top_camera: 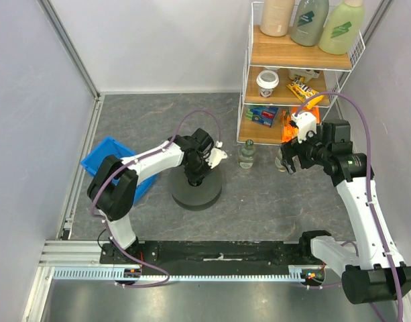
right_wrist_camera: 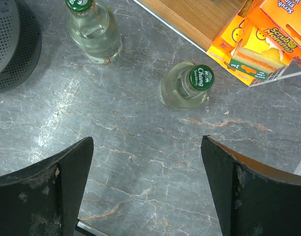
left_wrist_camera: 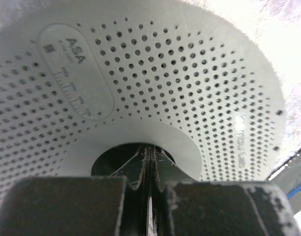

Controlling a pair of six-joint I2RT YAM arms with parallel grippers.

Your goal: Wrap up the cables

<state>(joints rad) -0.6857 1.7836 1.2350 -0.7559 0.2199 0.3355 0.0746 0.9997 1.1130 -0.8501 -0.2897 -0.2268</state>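
Grey spool (top_camera: 206,194) lies flat — left end effector (left_wrist_camera: 149,155) closed at its hub, right end effector (right_wrist_camera: 148,145) spread wide.

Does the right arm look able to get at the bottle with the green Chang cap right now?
Probably yes. The right gripper is open and hangs just short of the Chang bottle, with bare tabletop between them. The orange sponge box sits near it, so clearance there looks tight.
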